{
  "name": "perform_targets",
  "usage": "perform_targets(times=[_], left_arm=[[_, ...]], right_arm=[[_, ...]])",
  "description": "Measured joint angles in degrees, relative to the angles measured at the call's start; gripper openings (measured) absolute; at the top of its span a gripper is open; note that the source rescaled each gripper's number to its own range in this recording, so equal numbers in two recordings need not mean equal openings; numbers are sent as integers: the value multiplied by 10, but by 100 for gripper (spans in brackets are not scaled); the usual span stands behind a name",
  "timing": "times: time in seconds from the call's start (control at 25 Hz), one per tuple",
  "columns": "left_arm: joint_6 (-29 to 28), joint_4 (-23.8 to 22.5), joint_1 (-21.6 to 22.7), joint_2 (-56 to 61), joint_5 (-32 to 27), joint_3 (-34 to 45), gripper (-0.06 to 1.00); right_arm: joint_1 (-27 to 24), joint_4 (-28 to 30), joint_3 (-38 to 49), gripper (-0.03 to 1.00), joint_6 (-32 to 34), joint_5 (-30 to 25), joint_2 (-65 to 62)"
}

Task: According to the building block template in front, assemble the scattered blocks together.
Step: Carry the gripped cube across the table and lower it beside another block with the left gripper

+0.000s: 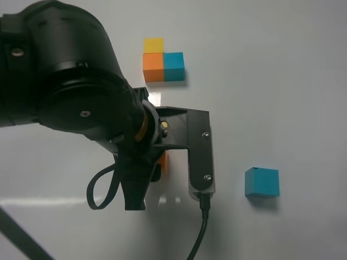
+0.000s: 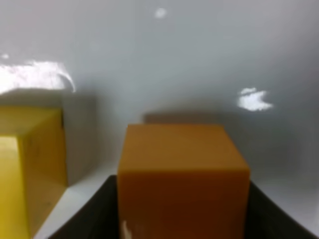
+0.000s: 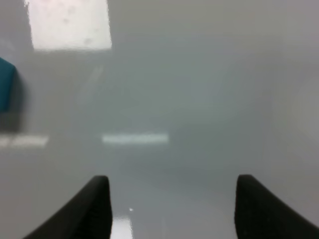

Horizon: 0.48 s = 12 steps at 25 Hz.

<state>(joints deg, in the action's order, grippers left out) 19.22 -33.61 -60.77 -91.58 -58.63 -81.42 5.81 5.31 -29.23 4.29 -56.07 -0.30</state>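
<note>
The building block template [image 1: 162,62], a joined yellow, orange and teal trio, lies at the far middle of the white table. My left gripper [image 2: 182,184] is shut on the orange block [image 2: 183,169], its black fingers [image 2: 92,216] pressed against both sides. The mustard yellow block [image 2: 30,164] stands close beside it with a small gap. From above, my left arm [image 1: 81,92] hides both, except for an orange sliver [image 1: 164,161] and a bit of yellow. The teal block [image 1: 262,182] sits alone to the right, also seen as the teal block [image 3: 5,89] at the right wrist view's edge. My right gripper [image 3: 172,179] is open over bare table.
The left arm's wrist camera mount [image 1: 198,157] and its black cable [image 1: 198,233] hang over the table's middle. A cable loop [image 1: 103,189] droops beside the arm. Bright light patches [image 3: 70,25] reflect off the glossy table top.
</note>
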Motion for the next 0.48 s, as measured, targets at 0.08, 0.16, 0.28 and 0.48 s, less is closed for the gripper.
perform_targets(times=[0.08, 0.16, 0.28, 0.48], left_arm=[[-2, 2, 0, -1, 7, 0, 26], [-2, 3, 0, -7, 9, 0, 26], [-4, 6, 0, -17, 7, -1, 26], [-4, 9, 0, -18, -3, -1, 26]], right_arm=[[0, 0, 0, 50, 0, 0, 0], [0, 0, 0, 50, 0, 0, 0], [0, 0, 0, 50, 0, 0, 0], [0, 0, 0, 50, 1, 0, 0]])
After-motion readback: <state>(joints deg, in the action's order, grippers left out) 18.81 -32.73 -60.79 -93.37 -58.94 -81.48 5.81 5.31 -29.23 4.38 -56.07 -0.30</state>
